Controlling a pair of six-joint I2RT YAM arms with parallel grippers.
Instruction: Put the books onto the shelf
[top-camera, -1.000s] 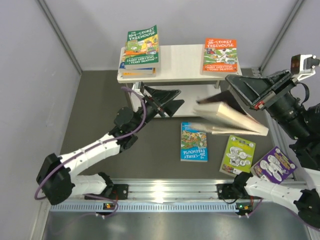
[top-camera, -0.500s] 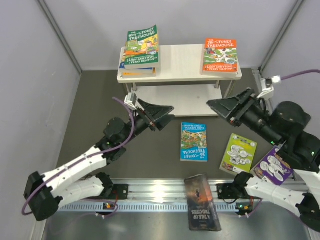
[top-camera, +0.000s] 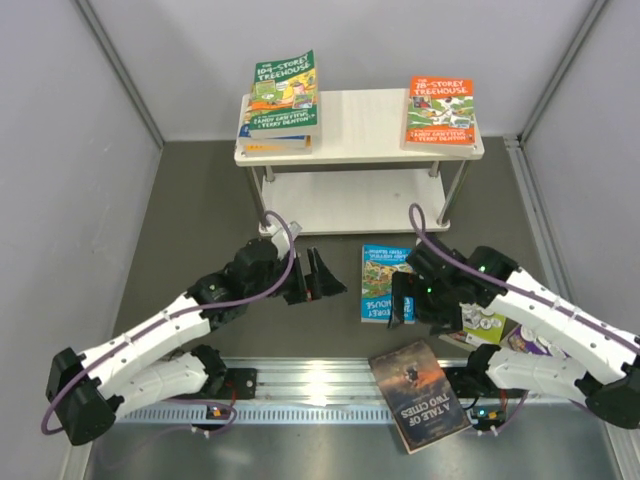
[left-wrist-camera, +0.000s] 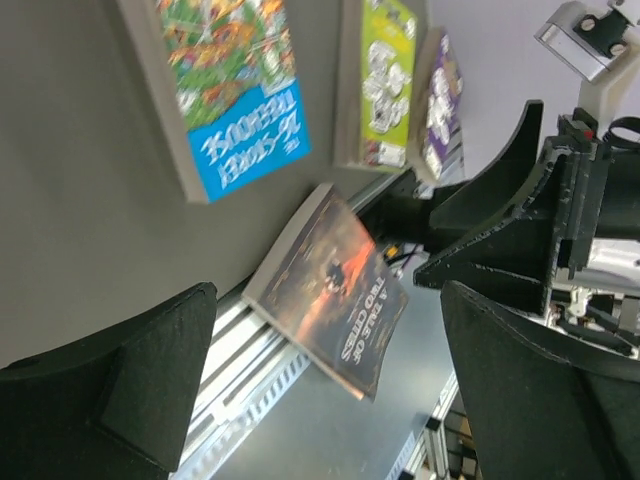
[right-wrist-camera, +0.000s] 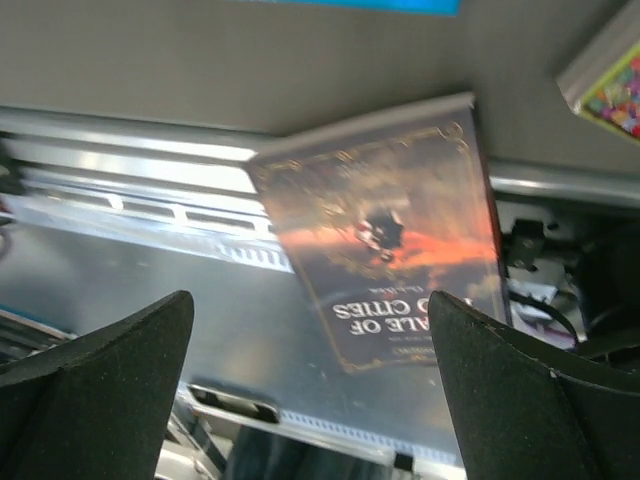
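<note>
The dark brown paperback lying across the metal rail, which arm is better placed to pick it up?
Likely right. The dark brown paperback lies on the robot's right side, and the open right gripper hovers close by, facing it. The left gripper is open too but farther.

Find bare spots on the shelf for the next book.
On the shelf, the top board is bare between the green-topped stack and the orange book; lower board looks bare too. Crowded: mat from blue book to lime book.
</note>
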